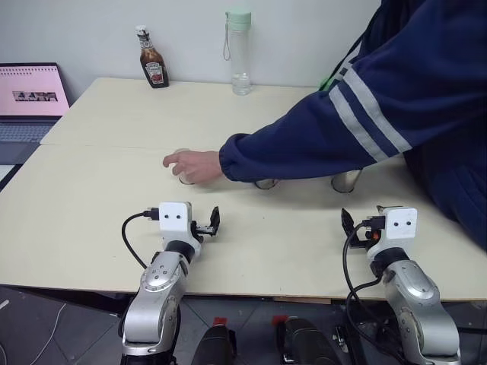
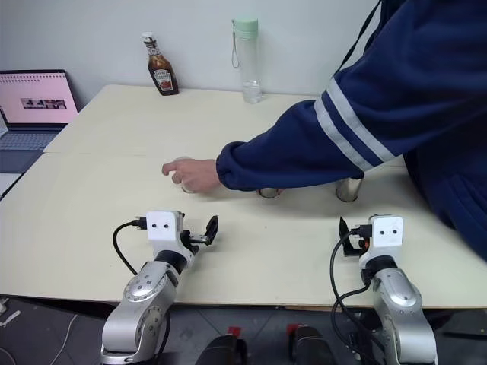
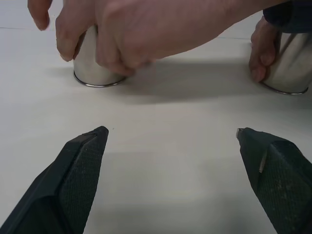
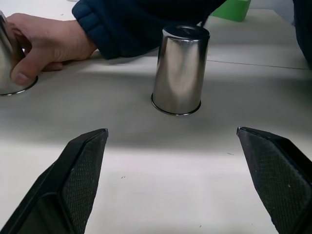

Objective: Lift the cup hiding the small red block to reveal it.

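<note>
Pale wooden table (image 1: pixel 91 228) carries everything: at its near edge the left gripper (image 3: pixel 170 161) and the right gripper (image 4: pixel 173 165) rest with jaws wide and holding nothing. Beyond them stand three upturned steel cups; a person's hand (image 1: pixel 194 165) covers the left cup (image 3: pixel 92 68), another hand (image 4: pixel 41 41) grips the middle one, and the right cup (image 4: pixel 180 68) stands free; farther, near the table's back edge, a ketchup bottle (image 1: pixel 152 59) and a clear bottle (image 1: pixel 240 53)

silver cup (image 4: pixel 178 68), navy grey-striped sleeve (image 1: pixel 335 129)

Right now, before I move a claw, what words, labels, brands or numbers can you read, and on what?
Ketchup bottle: it has a label, too small to read.
Laptop screen: pink page with a dark strip, text too small to read.
Water bottle: no print visible.
Steel cups: plain, no markings.
</note>
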